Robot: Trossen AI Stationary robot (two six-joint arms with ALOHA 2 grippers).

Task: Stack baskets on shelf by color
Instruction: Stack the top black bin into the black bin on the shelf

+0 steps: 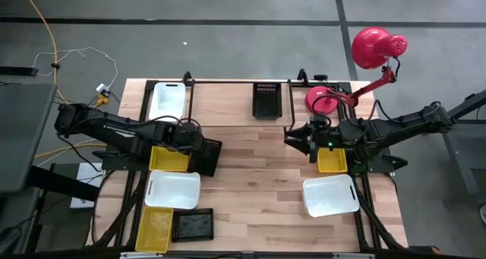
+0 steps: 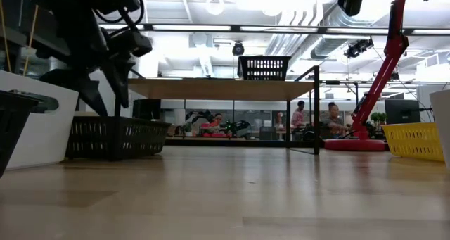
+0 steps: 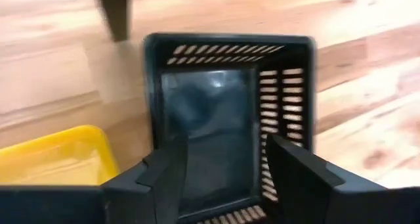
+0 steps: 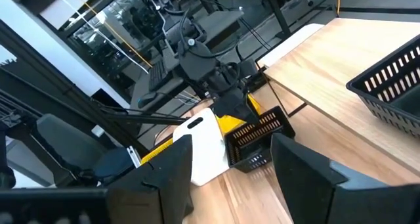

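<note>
My left gripper (image 3: pixel 223 175) is open, low over a black mesh basket (image 1: pixel 210 157) that sits on the table beside a yellow basket (image 1: pixel 168 159); its fingers hang over the basket's near end (image 3: pixel 223 214). The low view shows this black basket (image 2: pixel 116 137) flat on the wood. My right gripper (image 1: pixel 298 140) is open in the air right of centre, holding nothing, next to another yellow basket (image 1: pixel 332 161). At the table's far edge the shelf (image 2: pixel 218 89) carries a black basket (image 1: pixel 266 99) on its plank top. My left gripper points down into the black basket with both fingers (image 3: pixel 167 178) inside the width of its walls. I cannot tell whether they touch it. The basket rests flat on the table.
White baskets lie at the near left (image 1: pixel 173 189) and near right (image 1: pixel 330 196). A yellow basket (image 1: pixel 154 228) and a black basket (image 1: pixel 192 226) sit at the near edge. A red desk lamp (image 1: pixel 345 92) stands at the shelf's right end. Bare wood lies in the table's middle.
</note>
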